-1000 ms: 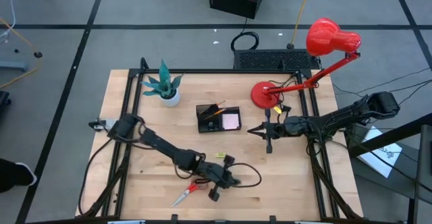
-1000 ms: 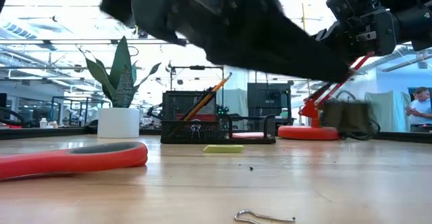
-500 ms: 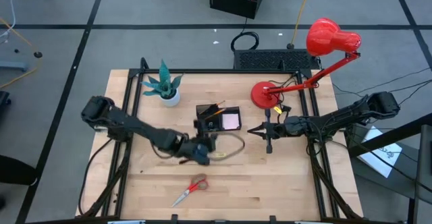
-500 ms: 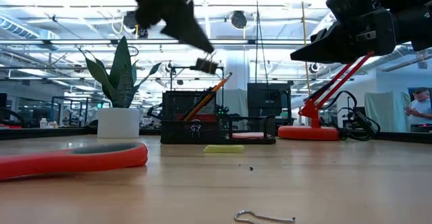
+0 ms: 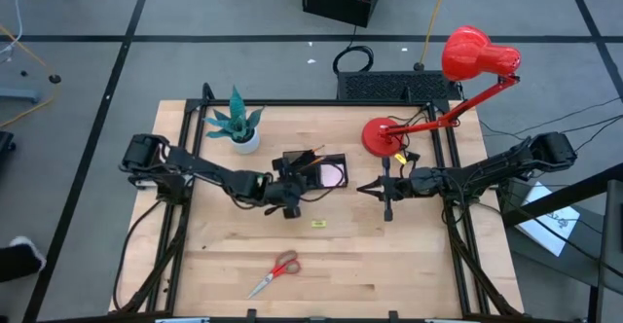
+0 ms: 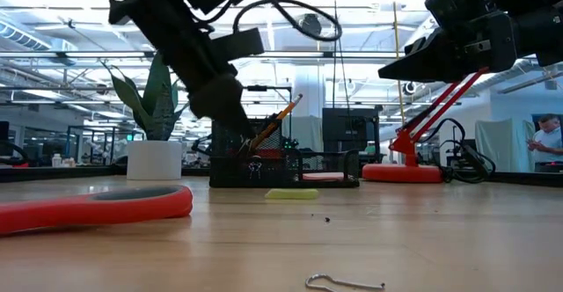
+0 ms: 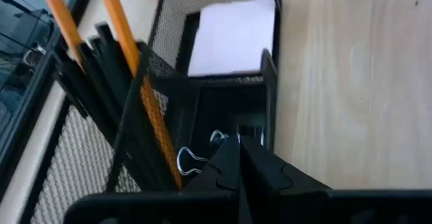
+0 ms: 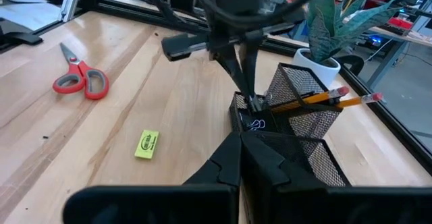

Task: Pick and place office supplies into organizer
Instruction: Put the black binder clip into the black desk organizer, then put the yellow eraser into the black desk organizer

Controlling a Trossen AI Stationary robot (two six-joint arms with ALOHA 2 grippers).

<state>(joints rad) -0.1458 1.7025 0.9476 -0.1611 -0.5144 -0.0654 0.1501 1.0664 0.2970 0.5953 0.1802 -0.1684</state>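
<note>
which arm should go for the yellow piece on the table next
Left, probably. The left gripper sits shut at the organizer, not far from the yellow piece; the right gripper waits shut farther off.

The pale wooden table top shows a fine grain and a smooth, lightly sheened finish. The small black organizer is open wire mesh, matt, with solid edging. In it stand orange pencils with a glossy painted coat, and a pale pink sticky-note pad of flat matt paper. Thin bright wire loops of the binder clips glint like metal. The scissors have shiny steel blades and smooth red plastic handles.
</note>
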